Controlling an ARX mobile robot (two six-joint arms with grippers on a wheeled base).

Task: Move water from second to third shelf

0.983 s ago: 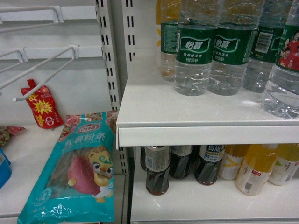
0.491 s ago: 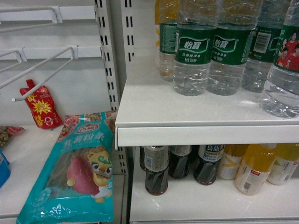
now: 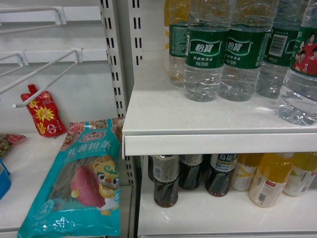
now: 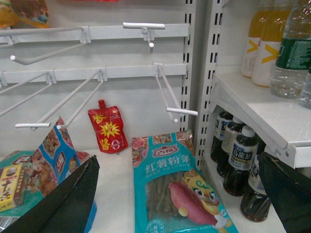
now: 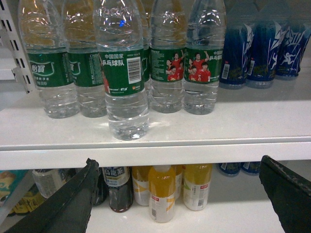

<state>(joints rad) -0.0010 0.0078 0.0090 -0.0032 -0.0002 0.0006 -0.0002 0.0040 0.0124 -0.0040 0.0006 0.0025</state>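
Observation:
Several clear water bottles with green labels stand in a row on the upper white shelf (image 5: 233, 126). One water bottle (image 5: 121, 73) stands forward of the row near the shelf's front edge. It shows at the right edge of the head view as the water bottle (image 3: 299, 74) with red-shirted athletes on its label. My right gripper (image 5: 178, 162) is open and empty, low in front of the shelf's edge and a little right of that bottle. My left gripper (image 4: 178, 160) is open and empty over the left bay. Neither gripper shows in the head view.
Below the water stand dark tea bottles (image 3: 166, 181) and yellow juice bottles (image 5: 163, 194). Blue drink bottles (image 5: 262, 48) stand right of the water. The left bay holds wire hooks (image 4: 167, 90), a red pouch (image 4: 108, 131), a teal noodle bag (image 4: 180, 189) and snack packs (image 4: 53, 155).
The head view has slid a few pixels since a second ago. The bottles and bags stand as before.

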